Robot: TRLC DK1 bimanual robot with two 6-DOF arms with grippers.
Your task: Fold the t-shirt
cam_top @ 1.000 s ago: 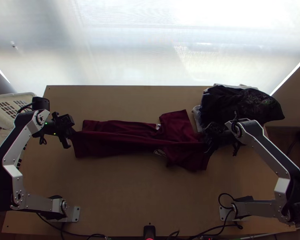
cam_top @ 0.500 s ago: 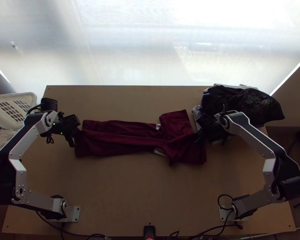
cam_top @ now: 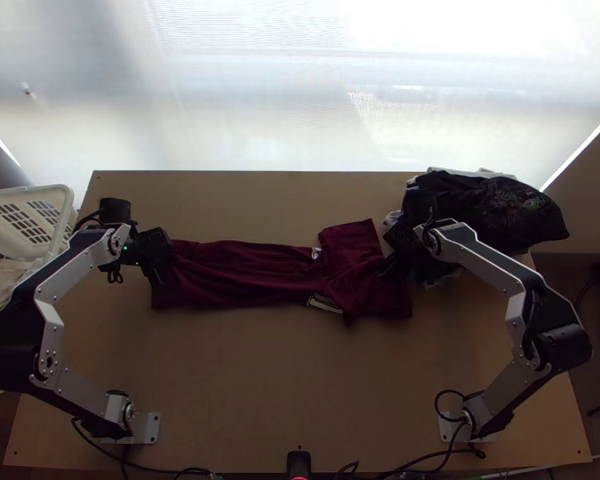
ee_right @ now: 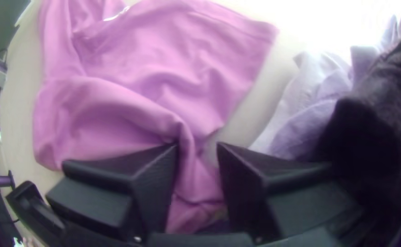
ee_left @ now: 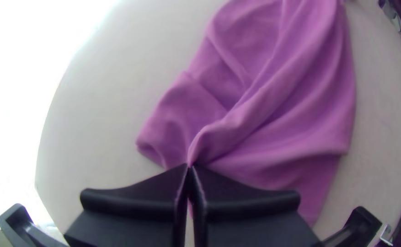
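Item: one t-shirt (cam_top: 252, 276), dark red in the top view, on the table (cam_top: 300, 384), laid crosswise as a long narrow strip, creased and partly doubled; the wider end lies towards the right arm.

Left gripper (ee_left: 190, 167): fingers together, clamped on a raised ridge of cloth at the narrow end.

Right gripper (ee_right: 198, 147): fingers apart, a loose fold of the wider end standing between them.

Handling, as judged: light, limp, thin; bends anywhere, holds no shape and wrinkles when pinched mid-panel. Not fragile.

Where to hold: best by the corners or doubled edges at each end, both layers together; a shallow pinch may catch only the top layer.

Adjacent: pile of clothes (cam_top: 488, 210), dark on top, just beside the wider end; a wide grasp there could catch the wrong garment.
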